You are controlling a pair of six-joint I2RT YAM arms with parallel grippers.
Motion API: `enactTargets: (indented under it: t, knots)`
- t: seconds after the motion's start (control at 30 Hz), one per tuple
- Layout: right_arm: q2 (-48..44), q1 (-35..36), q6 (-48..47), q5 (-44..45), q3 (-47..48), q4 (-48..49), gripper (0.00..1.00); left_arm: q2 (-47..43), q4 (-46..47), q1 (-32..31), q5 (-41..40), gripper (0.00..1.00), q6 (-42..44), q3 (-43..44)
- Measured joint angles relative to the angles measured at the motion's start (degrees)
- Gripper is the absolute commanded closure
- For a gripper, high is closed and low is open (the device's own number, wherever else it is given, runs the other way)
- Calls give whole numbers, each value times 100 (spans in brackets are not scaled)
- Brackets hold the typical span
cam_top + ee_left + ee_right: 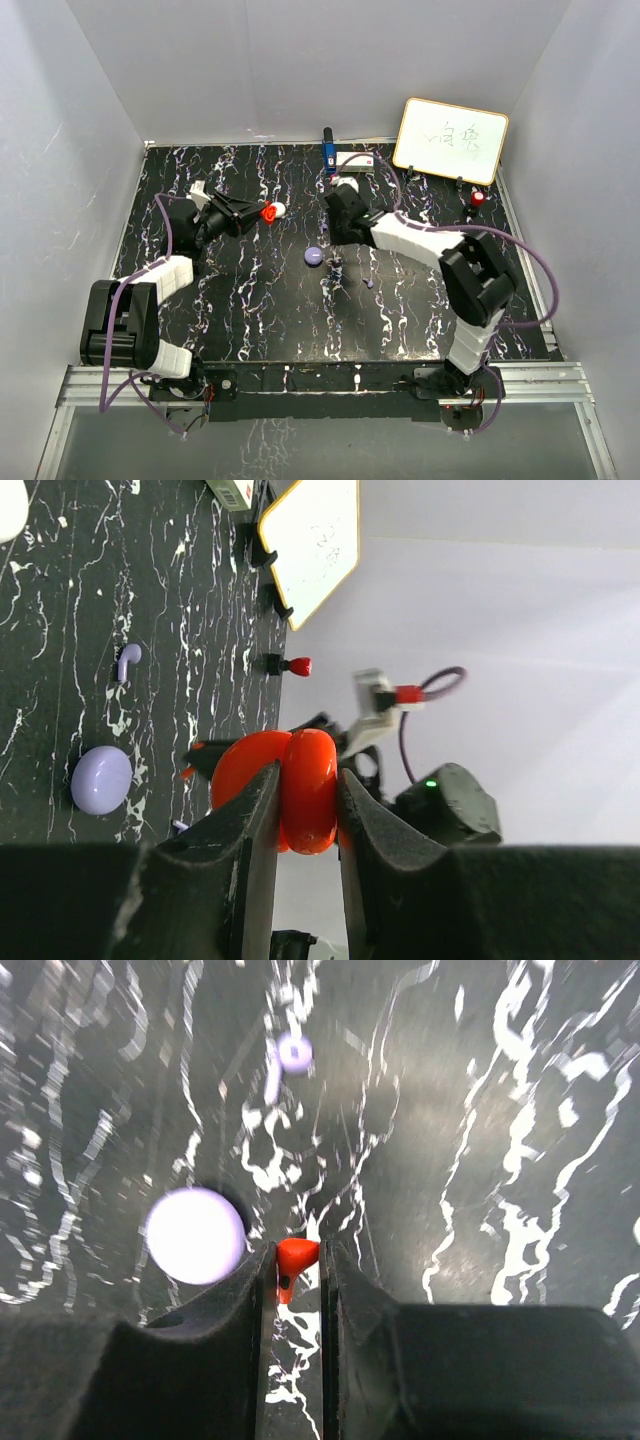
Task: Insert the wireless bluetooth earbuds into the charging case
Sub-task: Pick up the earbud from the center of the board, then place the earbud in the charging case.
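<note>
Red earbud (293,1260) is sitting pinched right at the tips of the right fingers (235,1300), which are squeezing together on it. It's hanging just beside the purple puck (195,1235), low over the bench (480,1110), and I can't tell if it's touching the surface. It's looking tiny and glossy orange-red, kind of wedge-shaped with a small dark spot, so I'm guessing it's going to be slippery and easy to twist. Meanwhile the left fingers (240,830) are clamping the red case (250,765) and holding it up off the bench, I'm thinking as a steady target for the other arm to bring the bud to. Bud and case are sitting well apart. A purple earbud (290,1055) is lying loose on the bench further out.
</note>
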Motion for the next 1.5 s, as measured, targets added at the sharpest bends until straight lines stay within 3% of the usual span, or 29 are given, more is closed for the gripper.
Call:
enactTargets:
  t: [0.3, 0.63, 0.97, 1.5]
  knots:
    - [-1303, -398, -645, -236, -334, 1912, 98, 184, -232, -221, 146, 100, -2, 533]
    - [-1705, -391, -1196, -813, -973, 3633, 100, 793, -219, -839, 170, 100, -310, 879]
    - [-1729, -391, -1366, -1228, -1134, 4402, 100, 960, -72, -957, 168, 100, -522, 990]
    - [-1705, -302, -1670, -1370, -1172, 4739, 100, 1349, 308, -1093, 153, 100, -955, 1257]
